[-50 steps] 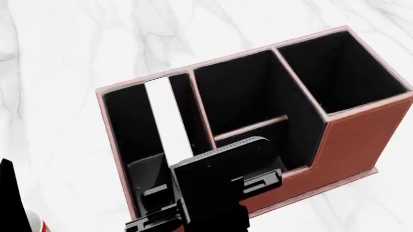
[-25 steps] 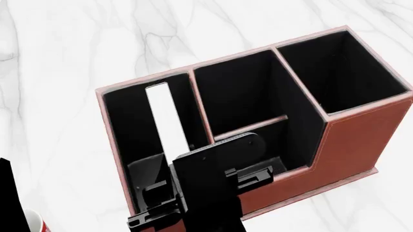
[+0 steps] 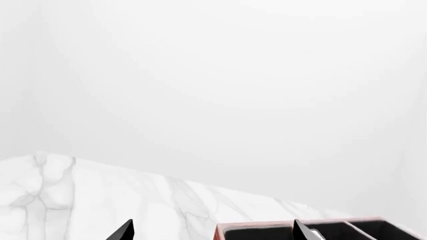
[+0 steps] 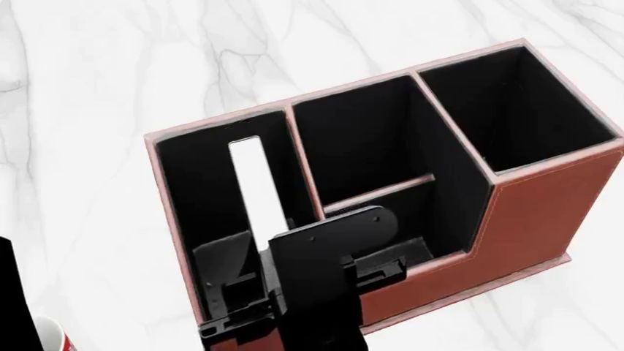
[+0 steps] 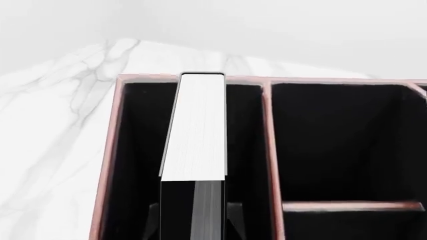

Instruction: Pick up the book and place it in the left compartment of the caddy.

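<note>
**Q:** Left wrist view: status?

**A:** Left hand (image 3: 213, 234) spread wide, gripping nothing, parked above the marble desk (image 3: 100, 195). Only a strip of the caddy (image 3: 260, 228) rim visible past the fingertips. Probable reason: kept back and out of the working arm's path.

**Q:** Head view: location of the book?

**A:** Book (image 4: 256, 191) on edge, white page edges up, inside the left compartment (image 4: 190, 183), roughly parallel to the long walls and touching neither. Right hand (image 4: 292, 287) closed on the near end of the book, low over the near rim. Grip at one end judged deliberate, since it leaves the rest of the book free to slide into the bay. Edge-on orientation judged necessary: bay long but narrow. Patterned mug (image 4: 54, 338) at the frame corner, well apart.

**Q:** Right wrist view: confirmation?

**A:** Page block running straight away from the camera, black covers on both sides, far end close to the far rim. Gaps on both sides between covers and black lining. Contact with the bay floor: cannot tell. Two small bays and the low divider (image 5: 350, 205) alongside, untouched.

**Q:** Brands, labels, writing?

**A:** None legible anywhere. Covers plain black, caddy unmarked, mug pattern too small to read.
</note>
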Motion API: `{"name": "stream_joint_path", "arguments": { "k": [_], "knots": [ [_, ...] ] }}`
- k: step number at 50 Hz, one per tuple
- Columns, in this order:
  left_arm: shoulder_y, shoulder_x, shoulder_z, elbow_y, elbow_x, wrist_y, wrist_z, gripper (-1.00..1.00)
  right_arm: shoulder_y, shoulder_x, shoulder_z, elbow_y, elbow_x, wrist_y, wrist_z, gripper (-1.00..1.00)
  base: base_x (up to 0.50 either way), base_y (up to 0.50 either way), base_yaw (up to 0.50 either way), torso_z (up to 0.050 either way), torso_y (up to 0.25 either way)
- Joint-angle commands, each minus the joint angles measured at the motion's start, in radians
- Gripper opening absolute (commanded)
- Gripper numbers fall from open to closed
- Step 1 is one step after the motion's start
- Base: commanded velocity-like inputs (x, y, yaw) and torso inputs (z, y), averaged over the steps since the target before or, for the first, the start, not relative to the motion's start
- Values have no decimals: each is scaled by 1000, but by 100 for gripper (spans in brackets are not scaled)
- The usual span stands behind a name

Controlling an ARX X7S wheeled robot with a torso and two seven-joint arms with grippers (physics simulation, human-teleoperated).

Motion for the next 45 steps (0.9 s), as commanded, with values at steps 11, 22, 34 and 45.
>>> {"name": "stream_joint_path", "arguments": {
  "k": [11, 22, 34, 45],
  "knots": [
    [-12, -13, 0, 9, -14, -15, -16, 100, -7, -37, 0, 113, -100, -81, -60, -100, 0, 0, 0, 1, 2],
    [-14, -16, 0, 9, -18, -15, -20, 100, -13, -42, -19, 154, -146, -144, -96, -100, 0, 0, 0, 0, 1],
    [-13, -16, 5, 6, -15, -11, -20, 100, -37, -47, -28, 188, -180, -212, -118, -100, 0, 0, 0, 0, 2],
    [-13, -21, 3, 8, -19, -10, -25, 100, -35, -65, -33, 239, -192, -239, -136, -100, 0, 0, 0, 1, 2]
  ]
}}
